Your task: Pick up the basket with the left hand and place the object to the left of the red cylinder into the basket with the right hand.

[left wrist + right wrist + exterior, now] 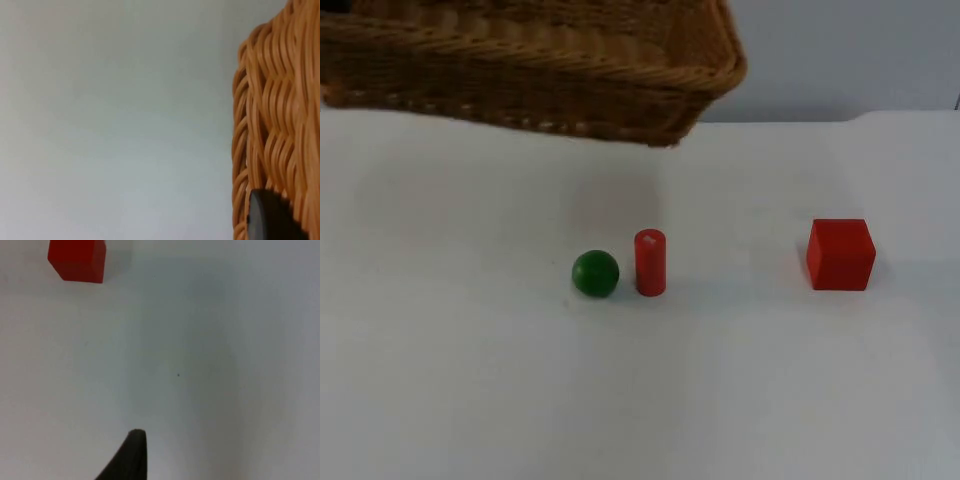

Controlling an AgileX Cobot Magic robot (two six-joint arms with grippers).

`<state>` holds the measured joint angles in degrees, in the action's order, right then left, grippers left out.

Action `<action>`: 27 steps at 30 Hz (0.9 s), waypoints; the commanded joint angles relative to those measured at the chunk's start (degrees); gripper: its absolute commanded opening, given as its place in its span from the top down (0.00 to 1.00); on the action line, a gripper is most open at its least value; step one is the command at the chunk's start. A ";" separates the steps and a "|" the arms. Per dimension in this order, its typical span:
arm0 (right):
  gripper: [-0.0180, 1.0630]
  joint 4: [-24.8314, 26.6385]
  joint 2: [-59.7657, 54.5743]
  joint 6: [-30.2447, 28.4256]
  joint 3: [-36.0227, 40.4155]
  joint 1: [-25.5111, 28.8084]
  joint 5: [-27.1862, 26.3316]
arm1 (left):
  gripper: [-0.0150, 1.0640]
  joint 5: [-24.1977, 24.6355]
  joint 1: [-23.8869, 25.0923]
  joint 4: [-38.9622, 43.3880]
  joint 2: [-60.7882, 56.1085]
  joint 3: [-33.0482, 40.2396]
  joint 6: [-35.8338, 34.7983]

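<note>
The brown wicker basket (520,95) hangs tilted above the table's far left, casting a faint shadow below. My left gripper (267,217) is shut on the basket's woven wall (272,110). A green ball (595,273) rests on the table just left of the upright red cylinder (650,262), almost touching it. My right gripper (131,456) hovers over bare table, well short of the red cube (77,259) and away from the ball.
A red cube (841,254) sits at the right of the white table (470,380). The grey partition wall (850,60) closes off the back.
</note>
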<state>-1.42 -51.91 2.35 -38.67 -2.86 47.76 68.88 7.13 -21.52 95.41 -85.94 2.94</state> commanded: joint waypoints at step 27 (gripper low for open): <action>0.01 25.23 0.22 -28.09 -0.49 0.16 0.19 | 0.99 -17.17 30.23 -21.53 -16.63 31.46 16.30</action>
<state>21.79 -51.91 -22.32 -38.67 -2.86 47.97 54.24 37.11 -39.92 79.55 -54.41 21.23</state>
